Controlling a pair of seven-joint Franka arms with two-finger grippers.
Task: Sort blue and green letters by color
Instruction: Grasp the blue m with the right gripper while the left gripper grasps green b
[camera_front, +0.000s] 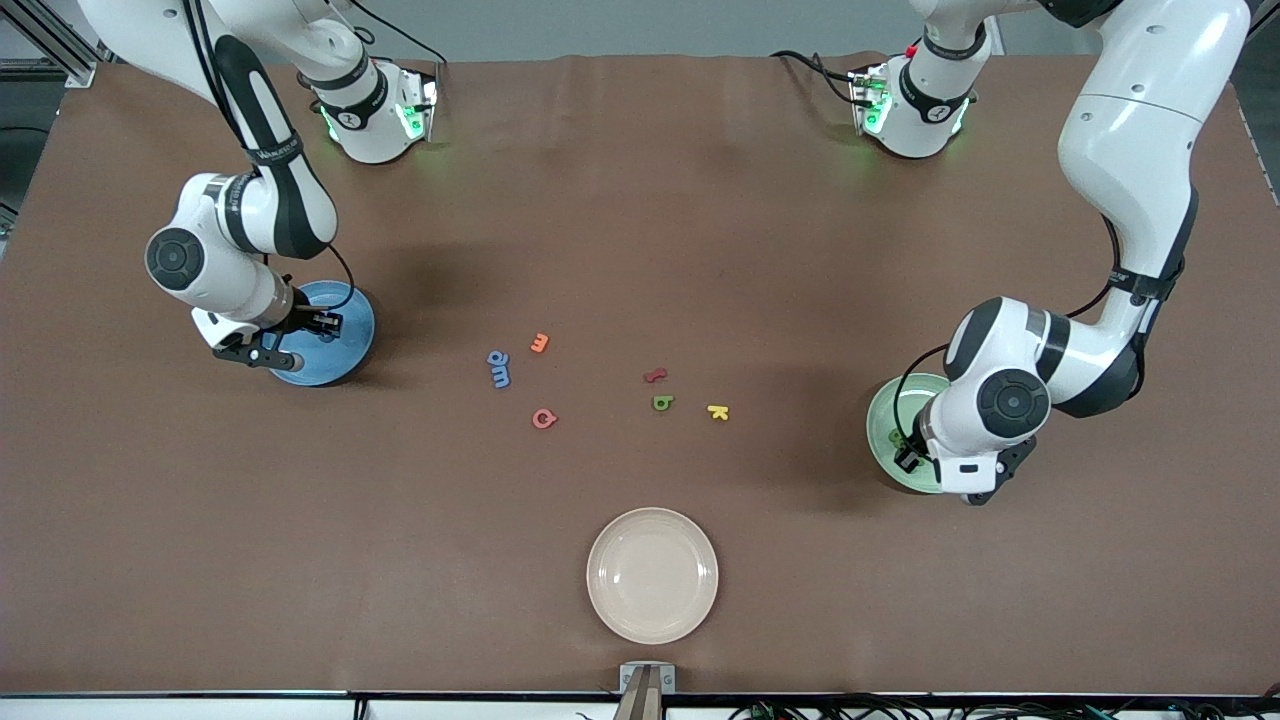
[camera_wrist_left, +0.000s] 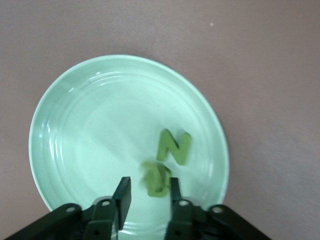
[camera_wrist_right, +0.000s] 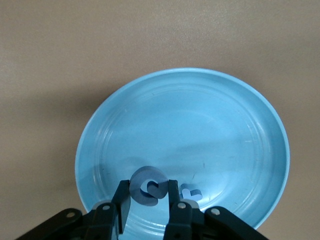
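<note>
My left hand (camera_wrist_left: 148, 196) over green plate (camera_wrist_left: 60, 125), fingers parted, green letter (camera_wrist_left: 156, 181) dropping between. Right hand (camera_wrist_right: 148, 200) over blue plate (camera_wrist_right: 225, 130), gripping blue letter (camera_wrist_right: 147, 187).

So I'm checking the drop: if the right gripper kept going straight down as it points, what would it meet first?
Most likely the blue plate: the right gripper, shut on a blue letter, hangs over it near another letter.

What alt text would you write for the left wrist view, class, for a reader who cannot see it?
The left hand hovers, fingers parted, over a green plate, with a blurred green letter between its fingers. A green N lies flat on the plate beside that letter, and brown table surrounds the plate.
</note>
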